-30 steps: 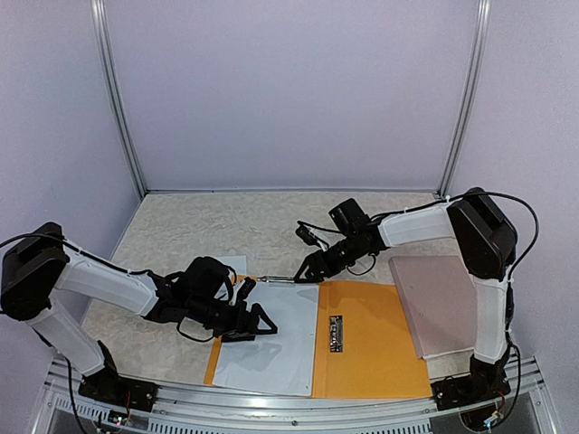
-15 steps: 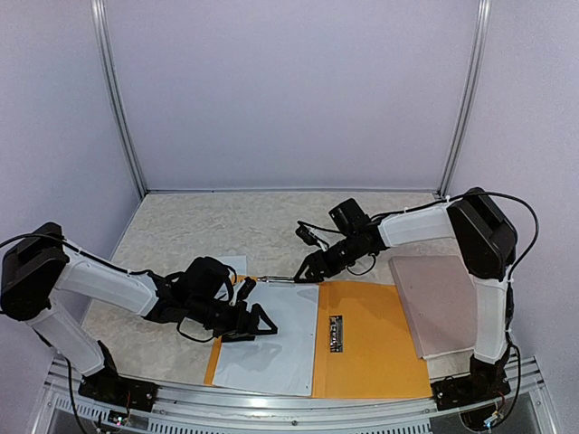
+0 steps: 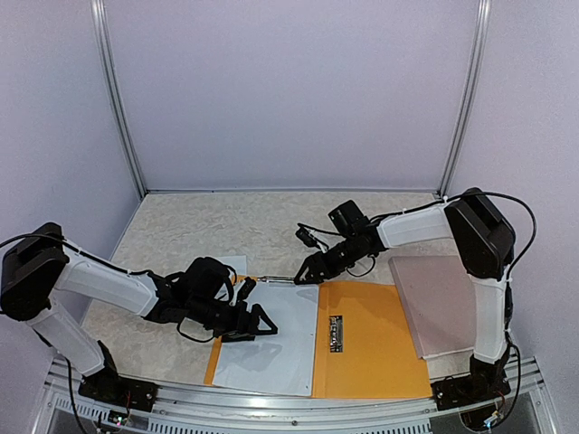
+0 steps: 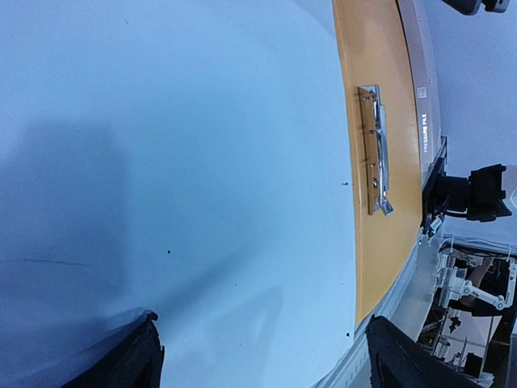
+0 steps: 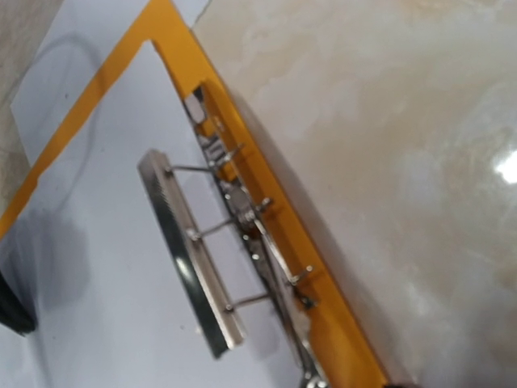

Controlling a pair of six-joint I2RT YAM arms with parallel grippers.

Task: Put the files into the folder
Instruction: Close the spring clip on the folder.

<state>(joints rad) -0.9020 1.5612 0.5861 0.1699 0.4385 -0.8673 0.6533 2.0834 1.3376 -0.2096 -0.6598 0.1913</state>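
Note:
The orange-yellow folder lies open on the table. A white sheet of the files covers its left half. My left gripper hovers low over that sheet, open, with nothing between its black fingertips. A small metal clip sits on the folder's right half. My right gripper is at the folder's far edge, by a metal clamp. The clamp bar stands raised above the sheet. The right fingers are out of the wrist view.
A pinkish-brown flat board lies to the right of the folder. Another white sheet pokes out beneath the left arm, beyond the folder's left edge. The metal rail of the near table edge runs just in front of the folder.

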